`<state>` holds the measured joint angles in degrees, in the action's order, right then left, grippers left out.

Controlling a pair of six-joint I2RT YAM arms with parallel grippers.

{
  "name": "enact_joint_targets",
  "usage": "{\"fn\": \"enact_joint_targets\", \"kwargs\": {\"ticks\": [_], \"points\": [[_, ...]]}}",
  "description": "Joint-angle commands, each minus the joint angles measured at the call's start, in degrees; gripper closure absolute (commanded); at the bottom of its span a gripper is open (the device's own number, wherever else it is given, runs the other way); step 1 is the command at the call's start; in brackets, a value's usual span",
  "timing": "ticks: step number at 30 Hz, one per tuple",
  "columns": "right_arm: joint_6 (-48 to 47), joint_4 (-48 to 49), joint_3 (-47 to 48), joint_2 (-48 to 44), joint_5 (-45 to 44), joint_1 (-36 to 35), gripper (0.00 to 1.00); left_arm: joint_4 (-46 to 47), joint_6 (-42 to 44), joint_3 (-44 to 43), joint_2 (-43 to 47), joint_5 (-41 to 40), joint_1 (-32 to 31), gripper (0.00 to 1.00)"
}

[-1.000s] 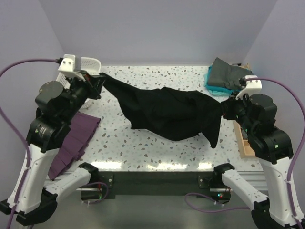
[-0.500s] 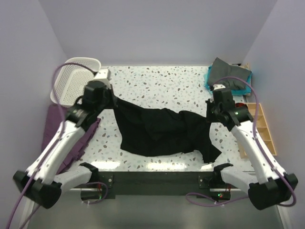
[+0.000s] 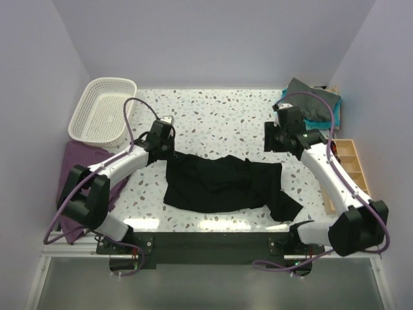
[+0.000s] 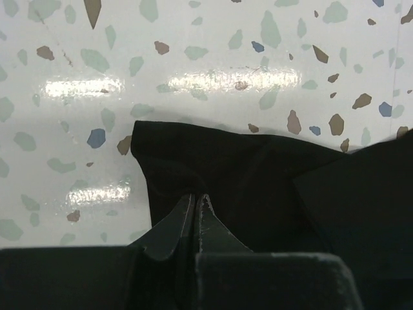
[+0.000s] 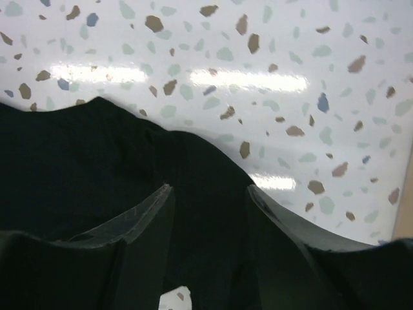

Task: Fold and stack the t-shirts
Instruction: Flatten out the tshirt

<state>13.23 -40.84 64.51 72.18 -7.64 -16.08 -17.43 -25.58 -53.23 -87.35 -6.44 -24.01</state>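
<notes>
The black t-shirt (image 3: 222,184) lies crumpled across the front middle of the table. My left gripper (image 3: 169,150) sits at its far left corner. In the left wrist view that gripper (image 4: 195,197) is shut, with a pinch of the black t-shirt (image 4: 258,174) at its tips. My right gripper (image 3: 273,144) is at the shirt's far right corner. In the right wrist view it (image 5: 210,188) stands open just over the black t-shirt (image 5: 84,168), gripping nothing. A dark grey t-shirt (image 3: 310,97) rests on a teal one (image 3: 317,120) at the back right.
A white lattice basket (image 3: 82,115) stands at the back left. A purple cloth (image 3: 77,169) hangs off the left edge. A wooden compartment tray (image 3: 352,161) sits along the right edge. Speckled tabletop (image 3: 219,116) shows behind the black shirt.
Both arms came down and forward, laying the stretched black shirt onto the table. The right gripper opened and let go of its corner. The left gripper stayed shut.
</notes>
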Motion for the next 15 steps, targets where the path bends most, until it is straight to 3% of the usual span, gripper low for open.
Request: {"fn": "enact_joint_targets", "kwargs": {"ticks": [1,5,15], "points": [[-4.44,2.52,5.00,10.57,6.84,-1.32,0.45,6.35,-0.70,-0.56,-1.77,3.00,0.28,1.00],[-6.12,3.92,7.20,18.24,5.90,-4.13,0.40,7.06,-0.43,0.06,-2.65,4.24,0.28,1.00],[-8.92,2.35,10.11,29.50,2.02,-10.82,0.39,8.38,-0.17,1.20,-2.91,4.85,0.28,1.00]]}}
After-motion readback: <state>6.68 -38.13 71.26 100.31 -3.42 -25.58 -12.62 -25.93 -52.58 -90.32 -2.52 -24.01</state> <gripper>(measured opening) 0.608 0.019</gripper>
